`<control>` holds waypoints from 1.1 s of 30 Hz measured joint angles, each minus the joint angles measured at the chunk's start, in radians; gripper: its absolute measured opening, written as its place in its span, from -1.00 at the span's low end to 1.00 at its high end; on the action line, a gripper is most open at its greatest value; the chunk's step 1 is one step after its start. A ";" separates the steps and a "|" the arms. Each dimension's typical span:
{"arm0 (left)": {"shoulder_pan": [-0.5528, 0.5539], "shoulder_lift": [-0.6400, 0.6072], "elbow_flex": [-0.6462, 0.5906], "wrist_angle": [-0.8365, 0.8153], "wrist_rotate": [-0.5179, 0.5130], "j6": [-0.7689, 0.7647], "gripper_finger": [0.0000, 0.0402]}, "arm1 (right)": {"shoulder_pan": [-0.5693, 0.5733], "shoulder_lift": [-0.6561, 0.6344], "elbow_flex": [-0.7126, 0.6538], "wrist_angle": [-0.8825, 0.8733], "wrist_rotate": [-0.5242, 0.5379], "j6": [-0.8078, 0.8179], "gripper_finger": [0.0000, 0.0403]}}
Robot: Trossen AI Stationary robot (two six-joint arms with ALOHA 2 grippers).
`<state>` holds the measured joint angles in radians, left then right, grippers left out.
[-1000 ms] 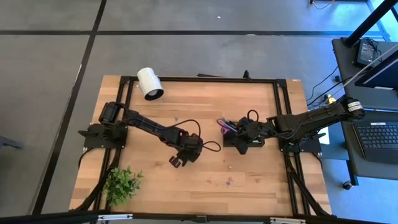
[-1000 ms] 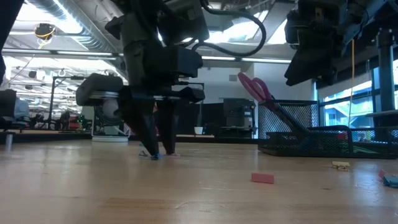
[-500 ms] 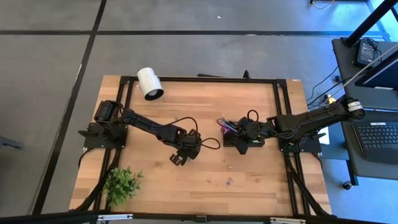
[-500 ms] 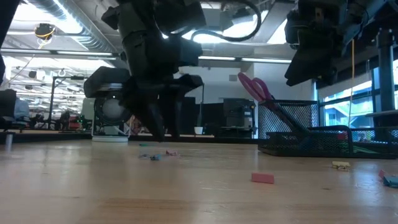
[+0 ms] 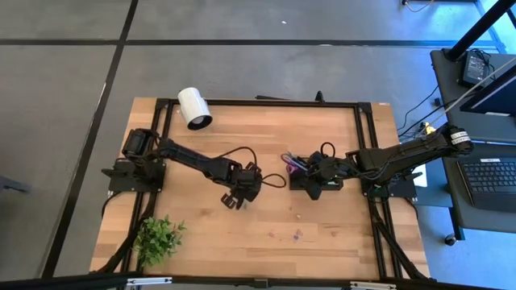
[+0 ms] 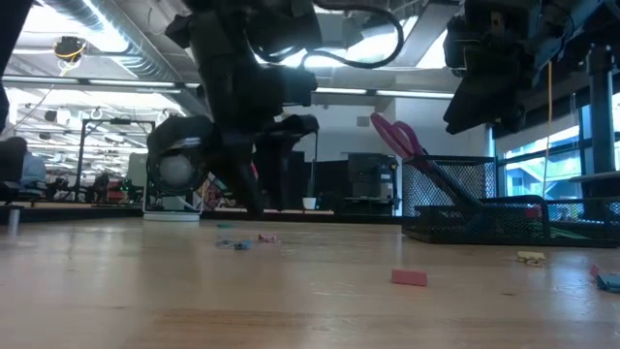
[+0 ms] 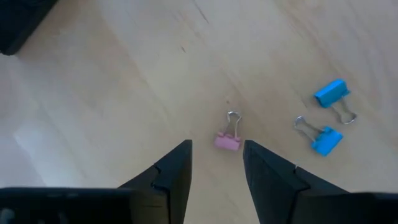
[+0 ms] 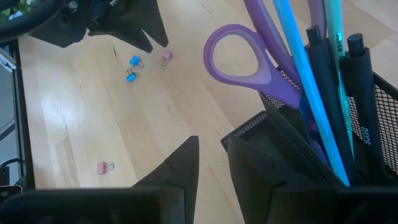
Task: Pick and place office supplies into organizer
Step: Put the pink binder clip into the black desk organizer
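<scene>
Left gripper (image 7: 216, 163) hangs over mid-table, fingers apart, nothing held. Pink clip (image 7: 227, 140) lies on the wood just ahead of the gap, wire loop pointing away. Right gripper (image 8: 210, 163), slightly parted and empty, waits by organizer (image 8: 292, 143); left is nearer.

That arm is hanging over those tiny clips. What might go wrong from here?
The pink clip lies flat on the table, just ahead of the open left gripper; the fingers might close beside it or flick it away. Two blue clips lie close by, so a sideways sweep could scatter them. The right gripper waits right at the organizer, which may crowd the drop-off.
</scene>
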<state>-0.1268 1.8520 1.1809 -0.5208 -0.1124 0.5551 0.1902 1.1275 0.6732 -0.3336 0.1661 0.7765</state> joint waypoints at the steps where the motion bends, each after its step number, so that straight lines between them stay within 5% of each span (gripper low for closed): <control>1: 0.005 0.002 0.000 0.001 0.020 -0.003 -0.31 | 0.000 0.000 0.000 0.000 0.000 0.000 -0.56; 33: 0.018 0.078 0.006 0.019 0.079 -0.044 -0.31 | 0.000 0.000 0.000 -0.005 0.000 -0.003 -0.55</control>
<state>-0.1084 1.9300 1.1865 -0.5021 -0.0332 0.5110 0.1902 1.1278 0.6731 -0.3389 0.1661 0.7730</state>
